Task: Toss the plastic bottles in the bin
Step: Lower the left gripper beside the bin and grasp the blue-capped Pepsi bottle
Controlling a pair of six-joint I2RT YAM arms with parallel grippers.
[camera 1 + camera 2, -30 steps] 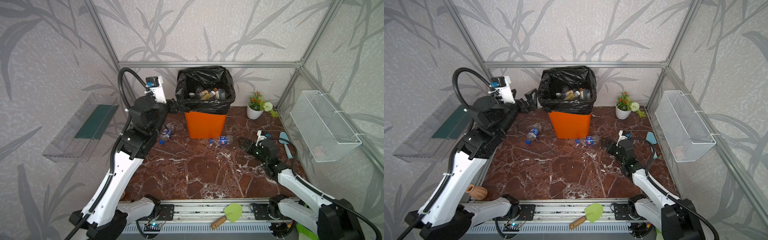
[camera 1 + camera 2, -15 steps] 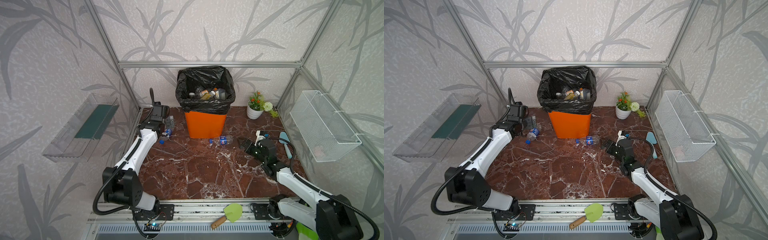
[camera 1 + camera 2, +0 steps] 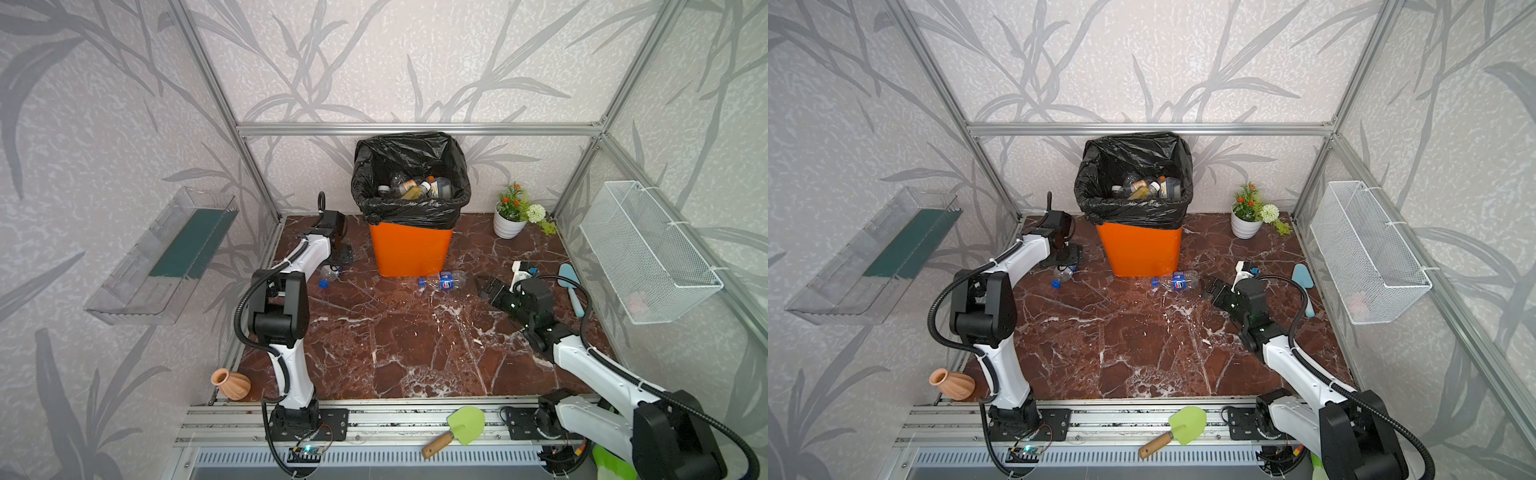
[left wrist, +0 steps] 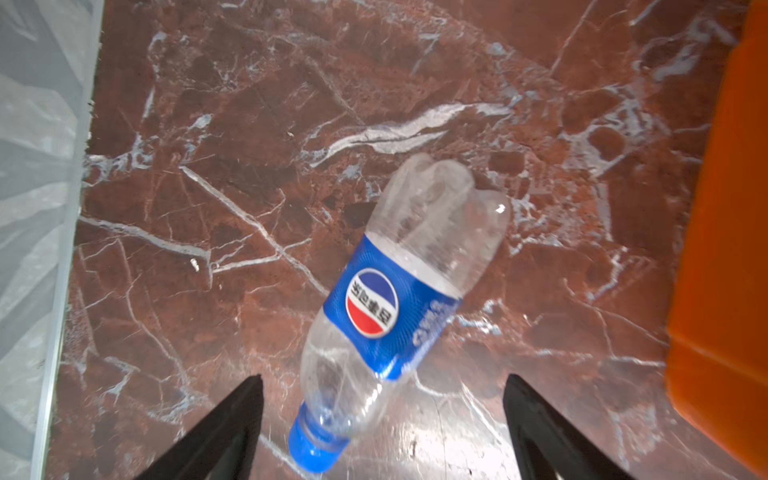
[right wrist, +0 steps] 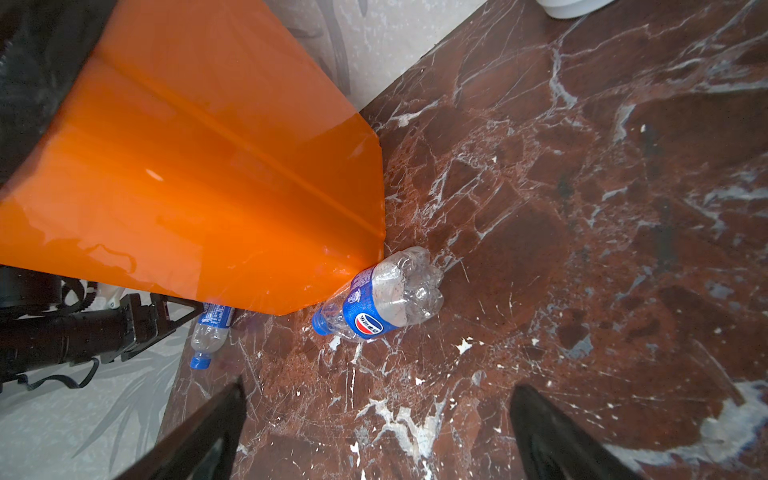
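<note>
Left wrist view: left end effector (image 4: 383,376), jaws apart, straddles the lying bottle (image 4: 386,299), apparently to clamp it; right end effector (image 5: 376,386), likewise apart, faces the second bottle (image 5: 386,297) beside the bin (image 5: 208,166).

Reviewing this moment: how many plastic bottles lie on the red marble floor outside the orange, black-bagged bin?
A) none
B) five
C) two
C: one clear blue-labelled plastic bottle lies left of the tall orange plastic bin, and a second blue-labelled bottle lies at its front right corner.
</note>
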